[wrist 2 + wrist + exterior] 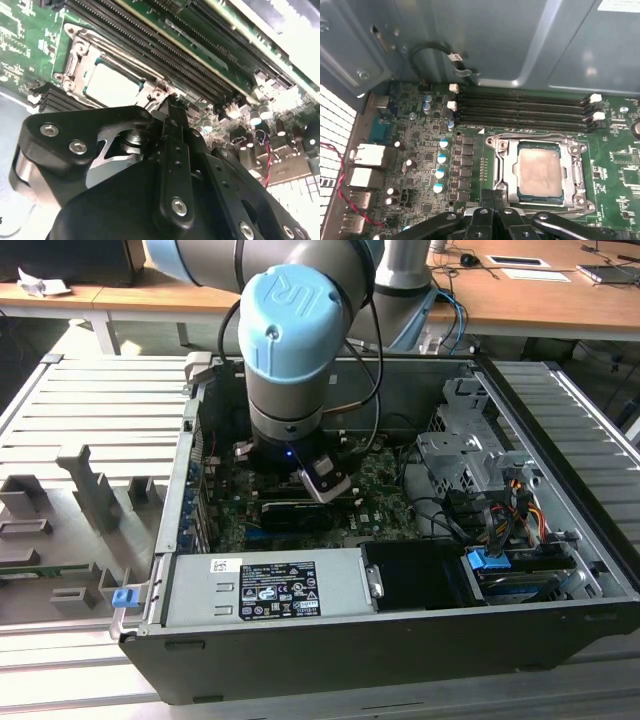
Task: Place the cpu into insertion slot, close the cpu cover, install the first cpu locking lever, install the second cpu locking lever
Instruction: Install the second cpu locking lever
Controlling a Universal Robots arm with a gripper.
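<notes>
Down inside the open computer case (560,540), the arm stands nearly upright with its wrist pointing at the green board (630,165), and its gripper (492,212) has its fingers (172,125) pressed together with nothing between them. Just past the fingertips lies the insertion slot (580,202), and the cpu (540,172) sits flat inside it with the cpu cover (507,172) down around it. Farther on run the long black memory slots (520,107), then the grey case wall.
</notes>
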